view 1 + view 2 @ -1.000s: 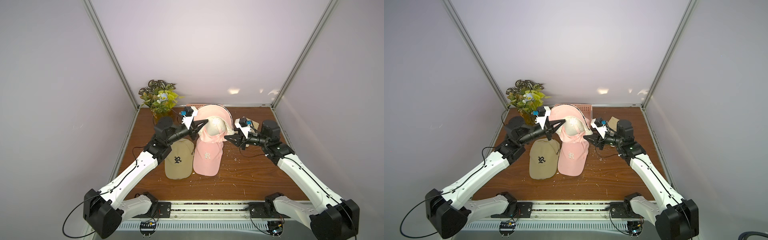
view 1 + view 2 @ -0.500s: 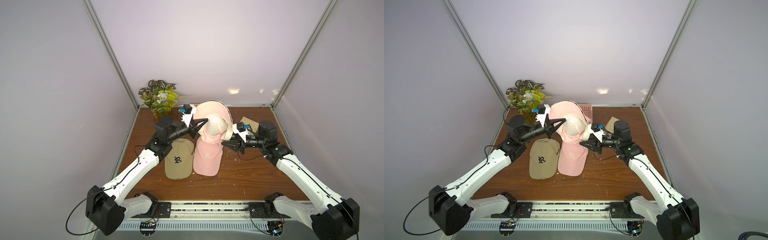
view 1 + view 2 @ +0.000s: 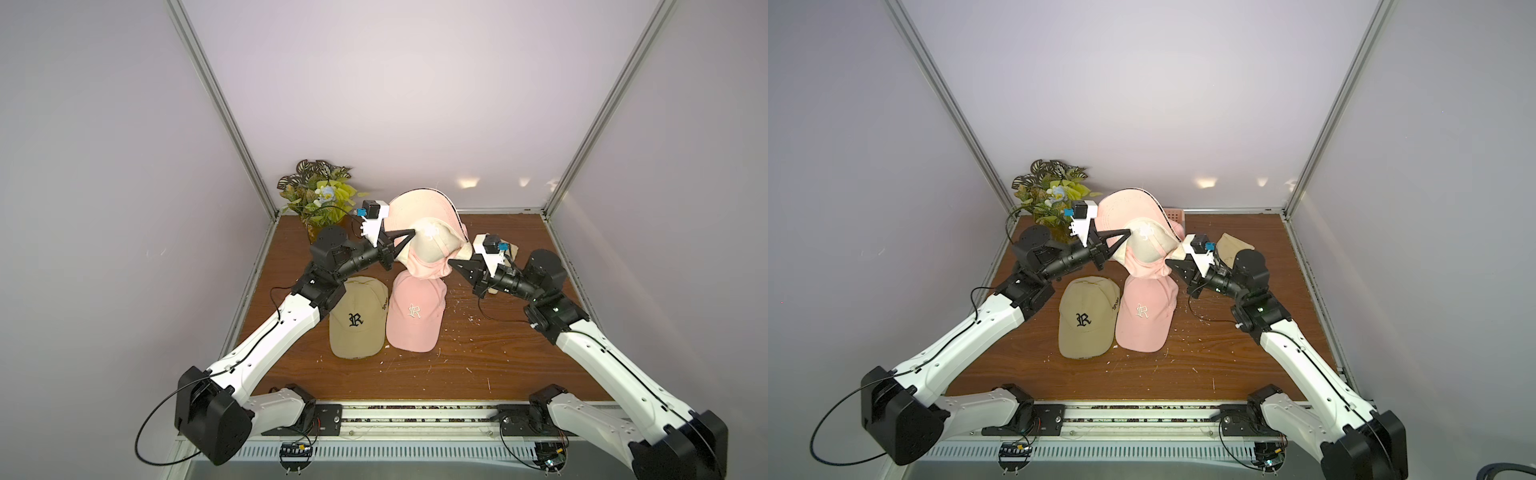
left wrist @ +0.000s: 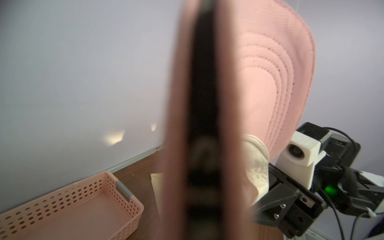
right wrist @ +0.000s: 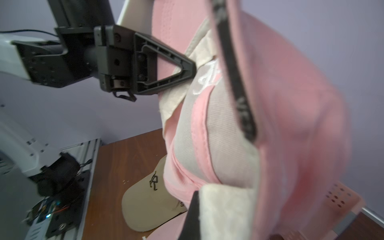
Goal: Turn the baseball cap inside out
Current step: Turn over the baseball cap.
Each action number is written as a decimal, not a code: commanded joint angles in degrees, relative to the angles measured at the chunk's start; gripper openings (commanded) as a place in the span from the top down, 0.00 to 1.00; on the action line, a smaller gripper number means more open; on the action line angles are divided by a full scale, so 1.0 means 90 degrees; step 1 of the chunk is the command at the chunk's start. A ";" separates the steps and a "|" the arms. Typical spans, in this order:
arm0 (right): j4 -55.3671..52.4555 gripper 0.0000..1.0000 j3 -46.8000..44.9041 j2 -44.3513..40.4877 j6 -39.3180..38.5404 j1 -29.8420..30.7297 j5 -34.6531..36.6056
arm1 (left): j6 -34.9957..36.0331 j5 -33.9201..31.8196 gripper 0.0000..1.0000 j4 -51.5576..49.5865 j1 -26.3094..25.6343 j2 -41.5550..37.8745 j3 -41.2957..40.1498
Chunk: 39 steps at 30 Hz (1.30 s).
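In both top views the pink cap [image 3: 424,241] hangs above the tabletop [image 3: 498,353], lining already bulging outward: mid-inversion, I judge. The left gripper [image 3: 409,235] and right gripper [image 3: 453,264] reach inward from opposite sides, jaws clenched on its fabric. Next, pull apart carefully.

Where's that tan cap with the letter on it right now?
In both top views the tan cap lies flat on the wooden table, toward the robot's left, right beside the pink cap lying there and below the left claw.
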 commanded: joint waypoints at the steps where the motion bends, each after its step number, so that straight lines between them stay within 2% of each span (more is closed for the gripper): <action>1: 0.1186 1.00 -0.0139 -0.0342 0.1316 0.0025 0.3171 | -0.0325 -0.0436 0.99 -0.0044 0.0010 -0.0058 0.0173; 3: 0.0768 1.00 -0.0019 -0.0338 0.1541 0.0024 0.4522 | -0.0527 -0.0330 0.99 0.0002 0.0008 -0.0039 0.0185; 6: -0.0105 1.00 0.0349 -0.0076 0.1644 0.0034 0.5471 | -0.0892 -0.0185 0.99 0.0227 0.0008 -0.0014 0.0231; 8: -0.0880 1.00 0.0709 0.0293 0.1647 0.0045 0.5725 | -0.1214 -0.0210 0.99 0.0511 0.0002 -0.0040 0.0230; 12: -0.1685 1.00 0.0995 0.1007 0.1470 0.0233 0.5573 | -0.1962 -0.0496 1.00 0.1185 0.0003 -0.0015 0.0227; 15: -0.1887 0.92 0.1086 0.1449 0.1359 0.0471 0.5536 | -0.2445 -0.0413 1.00 0.1436 0.0007 0.0126 0.0382; 20: -0.1768 0.81 0.1206 0.1913 0.1230 0.0657 0.4835 | -0.2991 0.0042 1.00 0.1915 -0.0090 0.0380 0.0463; 24: -0.1343 0.80 0.1198 0.1988 0.1337 0.0679 0.4180 | -0.2918 -0.0119 1.00 0.1992 -0.0328 0.0430 0.0342; 28: -0.1686 0.80 0.1391 0.2228 0.1490 0.0723 0.4365 | -0.3078 -0.0301 1.00 0.2008 -0.0364 0.0499 0.0327; 33: -0.2397 0.74 0.1707 0.2825 0.1367 0.0864 0.4572 | -0.3209 -0.0590 1.00 0.2051 -0.0371 0.0558 0.0403; 36: -0.2423 0.81 0.1703 0.2897 0.1263 0.0957 0.4323 | -0.2994 -0.0813 1.00 0.1931 -0.0372 0.0578 0.0447; 39: -0.2535 0.94 0.1688 0.2792 0.1220 0.1006 0.3709 | -0.2470 -0.1578 1.00 0.1603 -0.0372 0.0512 0.0435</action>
